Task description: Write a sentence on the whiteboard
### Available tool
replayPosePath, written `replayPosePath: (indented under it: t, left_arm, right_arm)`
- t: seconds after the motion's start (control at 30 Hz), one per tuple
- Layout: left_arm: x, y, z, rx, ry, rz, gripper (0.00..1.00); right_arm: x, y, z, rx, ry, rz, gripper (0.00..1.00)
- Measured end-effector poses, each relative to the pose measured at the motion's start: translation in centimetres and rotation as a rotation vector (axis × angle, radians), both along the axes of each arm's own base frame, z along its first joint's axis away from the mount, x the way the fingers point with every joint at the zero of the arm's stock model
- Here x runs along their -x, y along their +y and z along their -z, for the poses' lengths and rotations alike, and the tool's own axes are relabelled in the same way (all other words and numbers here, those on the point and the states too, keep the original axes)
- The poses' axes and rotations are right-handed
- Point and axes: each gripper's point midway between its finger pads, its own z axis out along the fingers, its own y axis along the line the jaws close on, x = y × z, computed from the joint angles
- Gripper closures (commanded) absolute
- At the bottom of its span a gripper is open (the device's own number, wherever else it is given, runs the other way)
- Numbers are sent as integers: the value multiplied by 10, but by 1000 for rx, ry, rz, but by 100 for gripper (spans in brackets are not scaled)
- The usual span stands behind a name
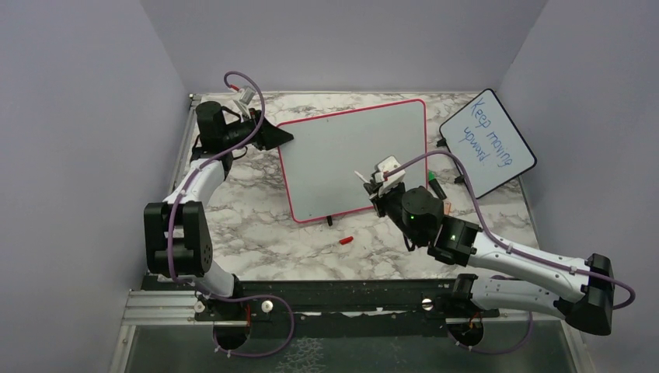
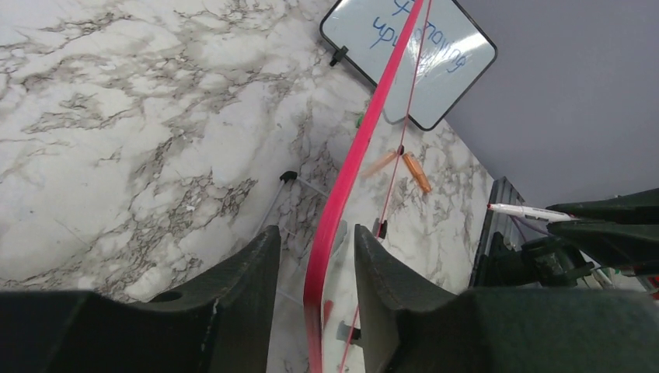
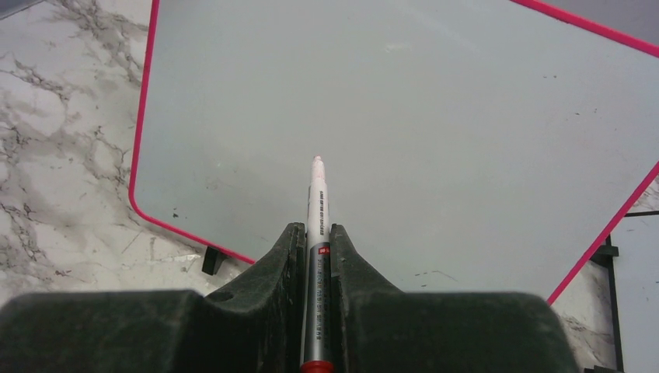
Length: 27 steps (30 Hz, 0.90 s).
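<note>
- Straddling the far-left corner of the whiteboard [image 1: 342, 148], the left gripper [image 1: 281, 138] has one finger on each side of the red-pink frame. The left wrist view shows a sliver of gap beside the frame, so the jaws read as open around the edge, not clamped on it. The placement looks meant to steady the board against the push of writing.
- The whiteboard stands mid-way across the marble table [image 1: 256, 233], nearer its far edge and turned askew. It is tilted up on a wire stand with small black feet, which is probably why it needs bracing at all.
- The right gripper [image 3: 316, 227] is closed tight on a whiteboard marker [image 3: 317, 194]. The barrel runs straight out between the fingers, so the bare tip leads and points at the board's face. Whether the tip touches the surface cannot be told.
- No sentence shows on the board; its face is blank, so the writing seems not to have started.
- A red cap [image 1: 346, 240] lies on the table just off the board's near edge, which fits the marker being uncapped and ready.
- The smaller black-framed board [image 1: 488, 140], with "Keep moving upward" in blue, sits toward the table's far-right corner, well clear of both grippers.
- A stroke made before the left jaws grip firmly could shove the board sideways.
</note>
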Motion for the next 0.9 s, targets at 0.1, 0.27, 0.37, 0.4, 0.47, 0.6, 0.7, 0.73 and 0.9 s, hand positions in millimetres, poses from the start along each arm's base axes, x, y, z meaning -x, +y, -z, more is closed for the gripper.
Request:
replayPosePath:
  t: [0.1, 0.27, 0.37, 0.4, 0.47, 0.6, 0.7, 0.73, 0.9]
  left_arm:
    - [2, -2, 1, 10, 3, 27, 72]
    - [11, -6, 3, 24, 0, 84, 91]
    - [20, -9, 4, 36, 0, 129, 95]
    - [22, -9, 4, 37, -1, 136, 99]
    - [28, -10, 5, 38, -6, 145, 100]
    - [37, -11, 1, 33, -33, 148, 100]
    - [42, -12, 1, 31, -44, 150, 100]
    - [45, -12, 3, 31, -43, 148, 100]
    - [57, -12, 11, 29, -31, 132, 100]
  right_arm:
    - [1, 3, 0, 0, 0, -16, 99]
    - [2, 10, -2, -7, -7, -48, 99]
    - [4, 14, -2, -6, -10, -76, 99]
    - [5, 15, -2, -5, -11, -87, 99]
    - [7, 18, -2, -4, -10, -107, 99]
    - [10, 22, -2, -3, -9, -138, 99]
    - [13, 24, -3, -4, -9, -157, 99]
    - [13, 25, -3, -4, -8, -163, 99]
    - [15, 26, -4, 5, -2, -178, 99]
